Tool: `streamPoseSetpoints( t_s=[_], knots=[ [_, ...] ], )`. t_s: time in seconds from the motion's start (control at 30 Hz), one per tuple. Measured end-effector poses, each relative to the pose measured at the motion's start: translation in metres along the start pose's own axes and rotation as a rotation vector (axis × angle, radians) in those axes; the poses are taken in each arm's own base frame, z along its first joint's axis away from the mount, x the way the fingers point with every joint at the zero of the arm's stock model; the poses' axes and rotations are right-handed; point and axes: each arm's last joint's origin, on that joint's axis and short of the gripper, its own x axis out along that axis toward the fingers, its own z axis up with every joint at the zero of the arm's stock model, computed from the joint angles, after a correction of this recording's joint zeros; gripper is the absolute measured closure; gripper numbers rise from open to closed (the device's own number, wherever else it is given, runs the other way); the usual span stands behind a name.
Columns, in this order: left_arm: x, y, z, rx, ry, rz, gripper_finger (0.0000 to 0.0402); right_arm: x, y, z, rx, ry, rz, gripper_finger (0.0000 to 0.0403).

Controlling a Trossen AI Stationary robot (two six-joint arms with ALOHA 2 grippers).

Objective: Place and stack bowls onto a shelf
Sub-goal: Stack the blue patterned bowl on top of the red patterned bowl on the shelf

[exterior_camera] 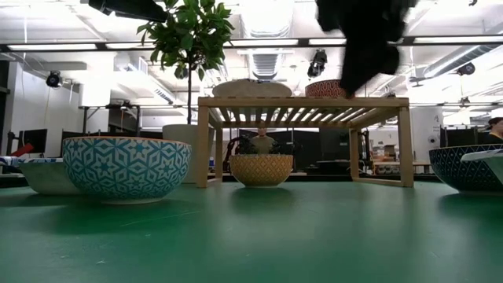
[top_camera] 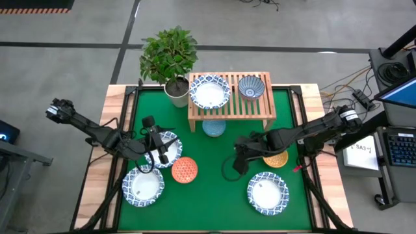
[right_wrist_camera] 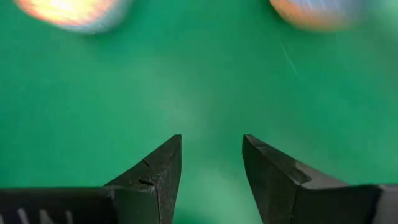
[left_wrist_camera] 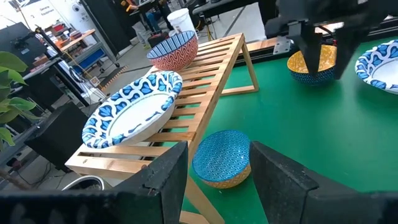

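The light-wood shelf [top_camera: 231, 110] stands at the table's far side. On its slats rest a wide white blue-rimmed bowl [top_camera: 209, 93] and the dark-blue patterned bowl [top_camera: 251, 86]. The pale blue bowl [top_camera: 214, 127] sits on the mat at the shelf's near edge. The orange-red bowl [top_camera: 184, 170], the mustard bowl [top_camera: 278, 160] and three wide white bowls [top_camera: 143, 186] [top_camera: 171, 140] [top_camera: 267, 193] stand on the green mat. My left gripper [left_wrist_camera: 217, 152] is open and empty over the left-hand wide bowl, facing the shelf [left_wrist_camera: 205, 81]. My right gripper [right_wrist_camera: 212, 140] is open, pointing down over bare mat beside the mustard bowl.
A potted plant [top_camera: 170, 58] in a white pot stands at the shelf's left end. Wooden boards border the mat [top_camera: 214, 201] on both sides. Bare mat lies between the orange-red bowl and the near-right wide bowl. In the low view my right arm [exterior_camera: 365, 39] hangs before the shelf [exterior_camera: 302, 102].
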Motion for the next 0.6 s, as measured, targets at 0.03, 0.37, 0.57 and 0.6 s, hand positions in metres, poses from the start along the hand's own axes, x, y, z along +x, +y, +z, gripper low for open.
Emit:
streamPoseSetpoints(
  t_s=[0.03,0.37,0.57,0.6],
  knots=[
    [0.0,0.0,0.0,0.0,0.0,0.0,0.0247,0.0,-0.004,-0.005,0.067,0.046,-0.038,0.0245],
    [0.0,0.0,0.0,0.0,0.0,0.0,0.0247,-0.008,-0.03,-0.035,0.396,0.317,-0.325,0.0245],
    [0.0,0.0,0.0,-0.003,0.001,0.0,0.0247,-0.007,-0.031,-0.036,0.399,0.333,-0.31,0.0245],
    [0.0,0.0,0.0,-0.003,0.001,0.0,0.0247,-0.007,-0.031,-0.036,0.399,0.332,-0.311,0.0245]
  ],
)
